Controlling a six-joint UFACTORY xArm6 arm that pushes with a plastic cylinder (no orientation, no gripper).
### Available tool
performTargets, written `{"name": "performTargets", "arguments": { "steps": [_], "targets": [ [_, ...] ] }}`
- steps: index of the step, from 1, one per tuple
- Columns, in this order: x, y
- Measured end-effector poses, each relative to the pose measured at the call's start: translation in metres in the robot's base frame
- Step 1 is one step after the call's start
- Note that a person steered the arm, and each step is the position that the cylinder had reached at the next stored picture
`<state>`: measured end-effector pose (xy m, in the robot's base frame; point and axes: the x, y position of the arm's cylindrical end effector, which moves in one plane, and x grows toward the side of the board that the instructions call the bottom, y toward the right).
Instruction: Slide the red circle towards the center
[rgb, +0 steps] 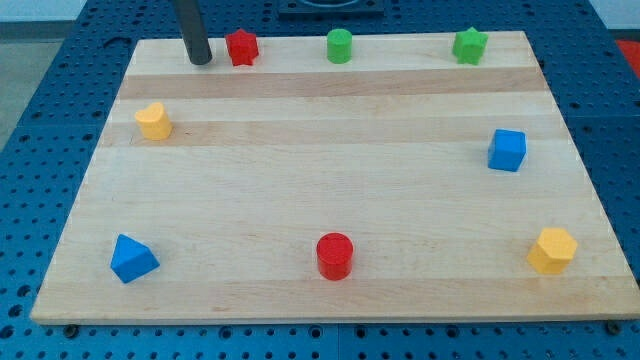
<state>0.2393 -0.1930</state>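
**Currently: tip at the top left, red circle at the bottom edge**

Your rod comes down from the view's top, and its tip (199, 60) rests on the counter (320, 190) near the top-left corner. You have no pincer on this arm, only the straight dark rod, so no open or closed state can be read from it.

Just to the right of the tip, close but seemingly not touching, sits a red star (241, 47); its exact outline is hard to make out at this size, so take the shape with some caution. Further right along the top edge you see a green cylinder (339, 46), and beyond it, near the top-right corner, a green star (469, 45).

The red circle (335, 256), your task block, stands upright near the bottom edge, roughly midway between left and right. It lies well apart from the tip, on the opposite side of the counter, with nothing touching it.

On the left side, below the tip, you have a yellow block (153, 121), its shape unclear. At the bottom left lies a blue triangle (132, 259). On the right side a blue cube (507, 150) sits near the edge, and below it, near the bottom-right corner, a yellow hexagon (552, 250).

All blocks stand separately, none touching another. The counter is a pale wooden board resting on a blue perforated base (40, 120).
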Motion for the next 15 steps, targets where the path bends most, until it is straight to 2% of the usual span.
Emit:
{"name": "performTargets", "arguments": {
  "steps": [3, 5, 9, 11, 12, 13, 15],
  "targets": [
    [0.049, 0.123],
    [0.098, 0.179],
    [0.252, 0.269],
    [0.347, 0.286],
    [0.374, 0.249],
    [0.354, 0.198],
    [0.291, 0.182]
  ]
}}
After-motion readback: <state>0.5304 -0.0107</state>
